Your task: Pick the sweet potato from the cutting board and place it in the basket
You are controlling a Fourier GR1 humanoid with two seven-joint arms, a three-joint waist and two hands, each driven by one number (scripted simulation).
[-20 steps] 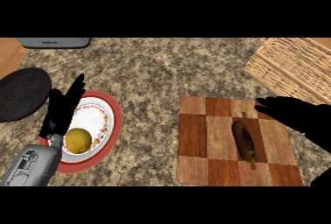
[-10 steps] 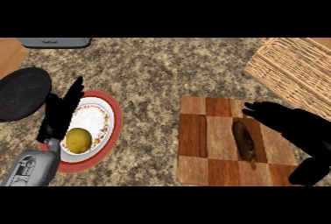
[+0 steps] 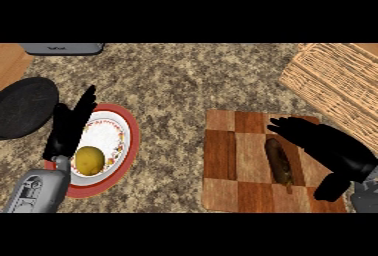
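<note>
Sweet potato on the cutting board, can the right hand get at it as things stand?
Probably yes. The right hand is open over the cutting board, right beside the sweet potato, and nothing lies between them. Whether it already touches the sweet potato cannot be told.

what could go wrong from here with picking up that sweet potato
The sweet potato is thin and lies flat on the cutting board. The open right hand is just to its right, so closing fingers might roll it away instead of catching it. The basket stands close past the board's far right corner, so a low carry could clip its rim.
</note>
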